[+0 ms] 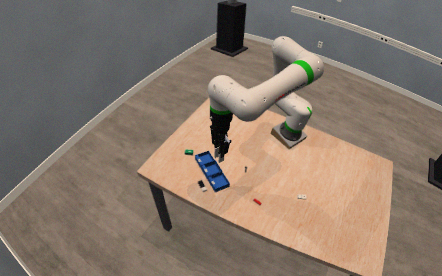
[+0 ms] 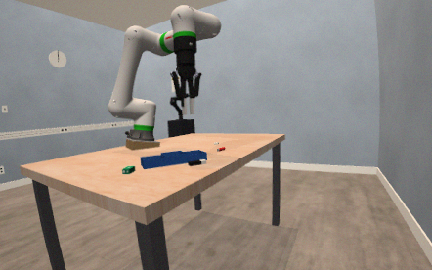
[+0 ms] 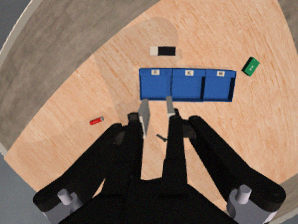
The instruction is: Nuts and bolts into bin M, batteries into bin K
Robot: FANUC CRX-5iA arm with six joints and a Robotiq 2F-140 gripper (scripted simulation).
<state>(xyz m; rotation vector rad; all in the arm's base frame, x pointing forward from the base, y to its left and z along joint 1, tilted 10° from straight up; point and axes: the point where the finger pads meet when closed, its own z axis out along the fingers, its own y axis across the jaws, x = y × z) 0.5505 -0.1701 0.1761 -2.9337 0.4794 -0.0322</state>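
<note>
My gripper (image 1: 219, 156) (image 2: 189, 106) (image 3: 157, 105) is part-way open with nothing between its fingers, high above the table. In the wrist view its tips show just below the bin marked R. The bin marked M (image 1: 205, 158) (image 3: 219, 90) and the bin marked K (image 1: 212, 169) (image 3: 187, 90) are blue, joined in one row and flat on the table. No item shows inside them. A small dark bolt (image 1: 246, 169) (image 3: 161, 137) lies on the table beside the row. A red battery (image 1: 257, 202) (image 2: 221, 149) (image 3: 96, 120) lies farther off, beyond the R end.
The R bin (image 1: 219, 181) (image 3: 155, 90) ends the row. A green block (image 1: 189, 152) (image 2: 128, 169) (image 3: 251, 66) lies near the M end. A black-and-white block (image 1: 202, 186) (image 2: 196, 162) (image 3: 163, 51) lies beside the row. A small white piece (image 1: 302, 197) (image 2: 216, 143) lies far off.
</note>
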